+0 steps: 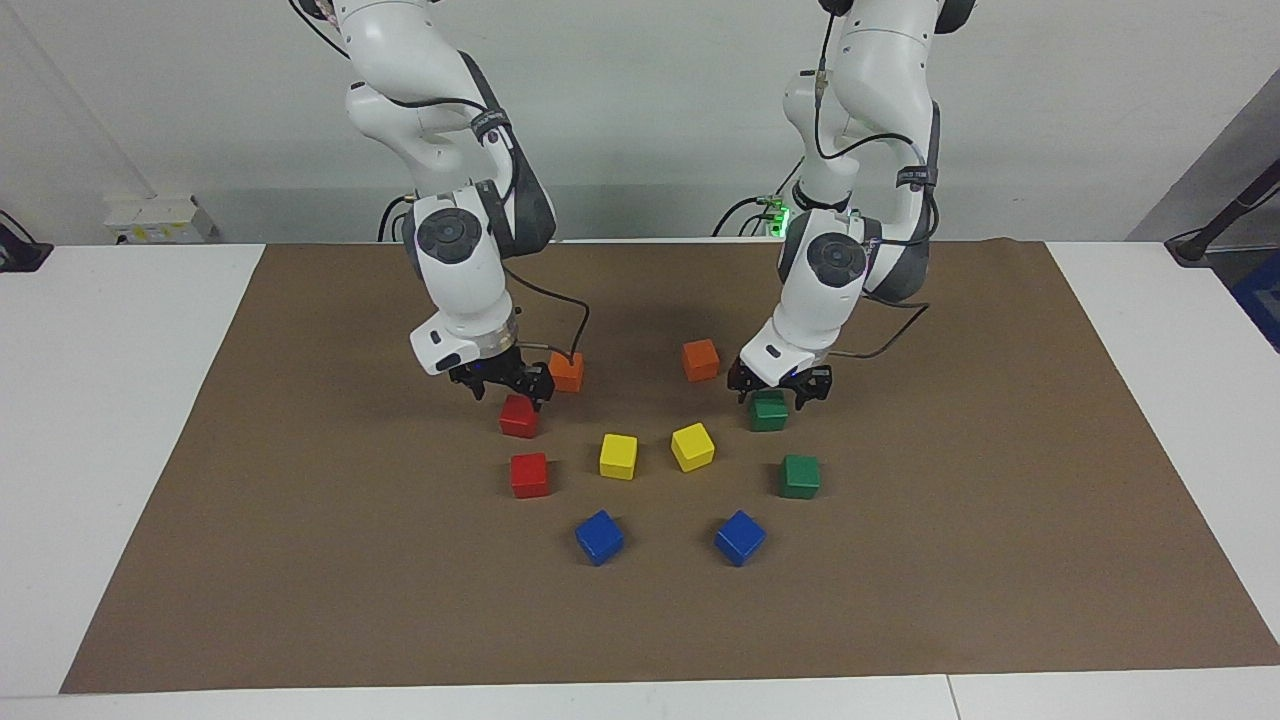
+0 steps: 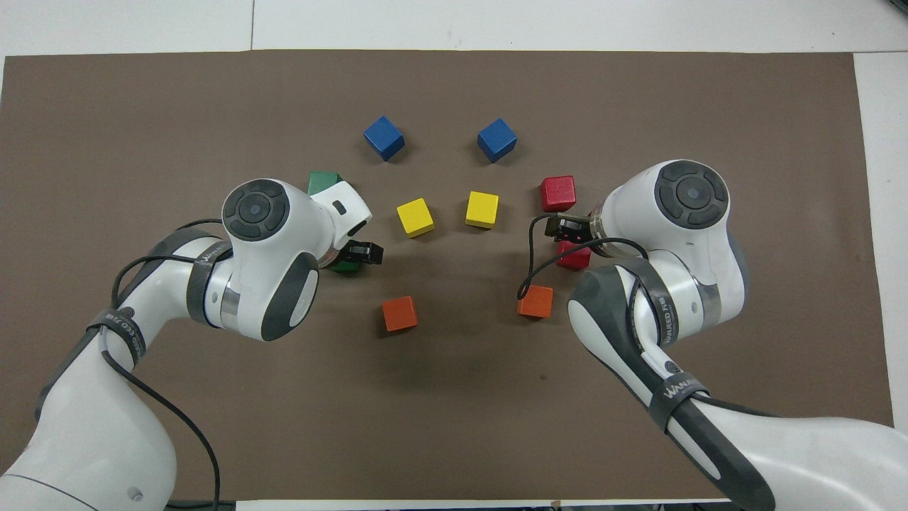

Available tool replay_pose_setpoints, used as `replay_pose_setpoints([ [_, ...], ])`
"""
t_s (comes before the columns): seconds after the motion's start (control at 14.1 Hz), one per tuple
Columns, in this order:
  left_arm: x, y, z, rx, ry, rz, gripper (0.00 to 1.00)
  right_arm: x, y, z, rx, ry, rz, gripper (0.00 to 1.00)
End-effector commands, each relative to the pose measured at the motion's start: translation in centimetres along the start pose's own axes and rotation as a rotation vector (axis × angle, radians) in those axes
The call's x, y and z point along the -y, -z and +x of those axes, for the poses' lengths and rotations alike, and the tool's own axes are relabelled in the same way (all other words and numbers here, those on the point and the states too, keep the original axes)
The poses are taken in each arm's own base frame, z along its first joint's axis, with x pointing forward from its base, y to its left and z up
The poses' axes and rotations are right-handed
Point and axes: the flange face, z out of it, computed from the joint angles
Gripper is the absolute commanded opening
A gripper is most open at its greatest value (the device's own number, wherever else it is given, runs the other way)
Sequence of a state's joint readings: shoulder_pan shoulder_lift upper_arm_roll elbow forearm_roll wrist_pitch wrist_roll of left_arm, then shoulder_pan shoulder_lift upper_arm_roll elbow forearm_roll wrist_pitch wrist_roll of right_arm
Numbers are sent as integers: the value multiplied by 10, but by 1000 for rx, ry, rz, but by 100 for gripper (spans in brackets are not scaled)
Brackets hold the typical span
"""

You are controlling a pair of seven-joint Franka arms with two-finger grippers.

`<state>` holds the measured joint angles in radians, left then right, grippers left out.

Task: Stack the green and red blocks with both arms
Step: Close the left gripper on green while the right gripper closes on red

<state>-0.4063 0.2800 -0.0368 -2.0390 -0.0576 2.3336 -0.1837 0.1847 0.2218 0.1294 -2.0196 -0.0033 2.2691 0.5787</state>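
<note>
Two red blocks lie toward the right arm's end of the table: one point(image 1: 519, 416) nearer to the robots and one point(image 1: 529, 475) farther. Two green blocks lie toward the left arm's end: one point(image 1: 768, 412) nearer and one point(image 1: 799, 477) farther. My right gripper point(image 1: 515, 389) is open, low over the nearer red block point(image 2: 576, 258). My left gripper point(image 1: 773, 389) is open, its fingers down around the top of the nearer green block point(image 2: 346, 267). In the overhead view my left wrist hides part of the farther green block point(image 2: 321, 182). The farther red block point(image 2: 557, 193) shows in full.
Two orange cubes point(image 1: 566, 372) point(image 1: 701, 360) sit beside the grippers, toward the middle of the table. Two yellow cubes point(image 1: 618, 456) point(image 1: 692, 446) and two blue cubes point(image 1: 599, 537) point(image 1: 740, 537) lie farther out. All rest on a brown mat point(image 1: 300, 560).
</note>
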Motion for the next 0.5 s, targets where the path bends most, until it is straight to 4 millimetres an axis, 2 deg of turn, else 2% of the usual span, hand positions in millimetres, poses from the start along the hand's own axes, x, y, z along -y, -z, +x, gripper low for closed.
replay_pose_setpoints([
  [0.0, -2, -5, -5, -9, -27, -5, 100, 0, -7, 1, -6, 22, 10, 98],
  [0.28, 0, -11, -9, -6, -28, -2, 100, 1, -20, 2, -3, 24, 10, 98],
  [0.35, 0, -12, -9, -5, -27, -3, 92, 1, -22, 2, 0, 24, 9, 97],
  [0.42, -1, -13, -11, -2, -26, -2, 79, 1, -25, 1, 4, 25, 7, 97],
])
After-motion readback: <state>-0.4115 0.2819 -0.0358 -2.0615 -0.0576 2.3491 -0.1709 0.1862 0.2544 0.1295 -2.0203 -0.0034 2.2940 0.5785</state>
